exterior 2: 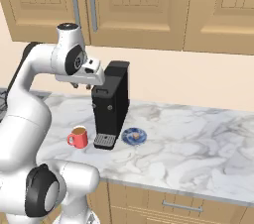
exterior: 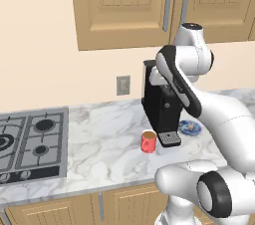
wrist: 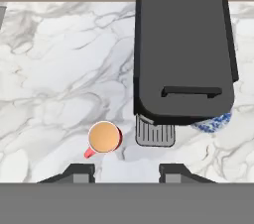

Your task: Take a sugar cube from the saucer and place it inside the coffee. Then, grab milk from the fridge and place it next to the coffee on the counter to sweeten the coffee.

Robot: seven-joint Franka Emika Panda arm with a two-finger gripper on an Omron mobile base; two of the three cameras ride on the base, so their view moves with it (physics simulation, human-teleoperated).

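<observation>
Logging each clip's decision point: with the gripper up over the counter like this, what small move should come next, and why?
Probably shift toward the blue saucer and descend. The gripper hangs high above the counter, jaws apart and nothing between them, roughly over the red mug. The saucer lies on the coffee machine's far side, half hidden under it in the hand view; the sugar cube is too small to make out.

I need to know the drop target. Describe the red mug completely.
The red mug is small, glossy and round, with one loop handle. It stands upright on the marble counter, filled near its rim with light brown coffee. It sits just beside the black coffee machine's grey drip tray, apart from it. Nothing touches it but the counter. In the hand view its open top faces the camera.
</observation>
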